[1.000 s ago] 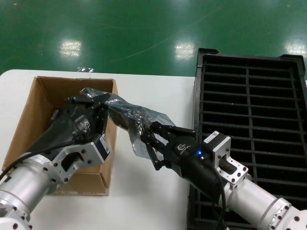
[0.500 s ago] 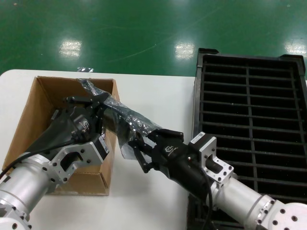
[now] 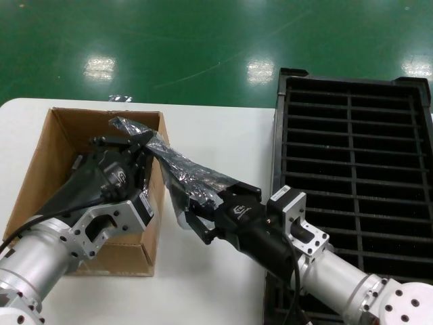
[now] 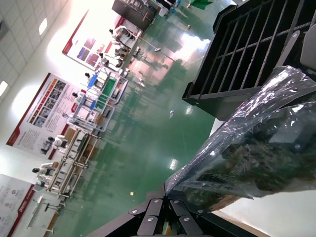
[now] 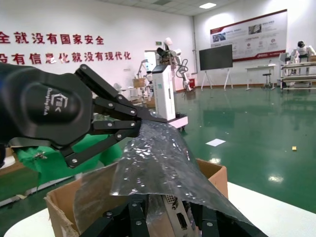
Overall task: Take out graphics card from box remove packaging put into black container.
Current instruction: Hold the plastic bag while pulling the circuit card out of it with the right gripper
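The packaging [image 3: 181,170] hangs slanted from over the right wall of the box [image 3: 40,176] down towards the table. My left gripper [image 3: 135,143] is shut on its upper end, and the pinch shows in the left wrist view [image 4: 169,197]. The graphics card [image 4: 256,163] shows dark inside the bag. My right gripper [image 3: 193,220] is at the bag's lower open end. In the right wrist view its jaws [image 5: 170,219] stand apart on either side of the card's silver bracket [image 5: 178,217], under the bag's edge [image 5: 158,163]. The black container [image 3: 352,156] lies on the right.
The box stands on the white table [image 3: 223,128] at the left, its right wall just under the bag. The black container's near left edge is hidden by my right arm. Green floor lies beyond the table's far edge.
My right gripper has moved left and opened at the bag's lower end, its jaws now around the bracket. The bag's lower end has shifted a little. My left gripper has held still.
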Available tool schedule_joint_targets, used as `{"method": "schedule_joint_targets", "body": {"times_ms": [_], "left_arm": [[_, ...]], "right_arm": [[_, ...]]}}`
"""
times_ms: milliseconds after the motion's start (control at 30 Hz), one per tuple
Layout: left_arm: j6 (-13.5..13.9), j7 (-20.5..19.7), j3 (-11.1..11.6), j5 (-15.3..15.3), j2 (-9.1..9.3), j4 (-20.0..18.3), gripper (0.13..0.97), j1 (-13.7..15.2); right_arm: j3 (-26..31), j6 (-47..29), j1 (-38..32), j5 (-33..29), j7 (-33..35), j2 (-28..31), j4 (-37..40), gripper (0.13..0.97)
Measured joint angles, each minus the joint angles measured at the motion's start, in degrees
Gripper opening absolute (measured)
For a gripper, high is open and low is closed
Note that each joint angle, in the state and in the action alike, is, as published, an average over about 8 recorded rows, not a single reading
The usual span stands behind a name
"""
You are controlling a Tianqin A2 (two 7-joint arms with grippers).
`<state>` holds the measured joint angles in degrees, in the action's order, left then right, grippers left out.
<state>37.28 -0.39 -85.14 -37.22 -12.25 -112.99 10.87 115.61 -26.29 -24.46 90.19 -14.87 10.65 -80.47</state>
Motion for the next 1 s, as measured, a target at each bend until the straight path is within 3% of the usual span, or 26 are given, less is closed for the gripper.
{"method": "schedule_joint_targets", "body": {"times_ms": [100, 500, 767, 1000], "left_arm": [[0.0, 0.0, 0.0, 0.0, 0.0, 0.0, 0.139, 0.0], [0.0, 0.0, 0.0, 0.0, 0.0, 0.0, 0.139, 0.0], [0.0, 0.0, 0.0, 0.0, 0.0, 0.0, 0.139, 0.0], [0.0, 0.0, 0.0, 0.0, 0.0, 0.0, 0.139, 0.0]], "right_arm": [[-0.2, 0.3, 0.0, 0.4, 0.2, 0.0, 0.4, 0.34], [-0.7, 0.9, -1.7, 1.7, 2.6, -0.7, 4.5, 0.3], [-0.5, 1.1, -2.7, 2.2, 3.5, -1.3, 6.2, 0.208], [0.0, 1.2, -2.9, 2.1, 2.9, -1.7, 6.9, 0.208]]}}
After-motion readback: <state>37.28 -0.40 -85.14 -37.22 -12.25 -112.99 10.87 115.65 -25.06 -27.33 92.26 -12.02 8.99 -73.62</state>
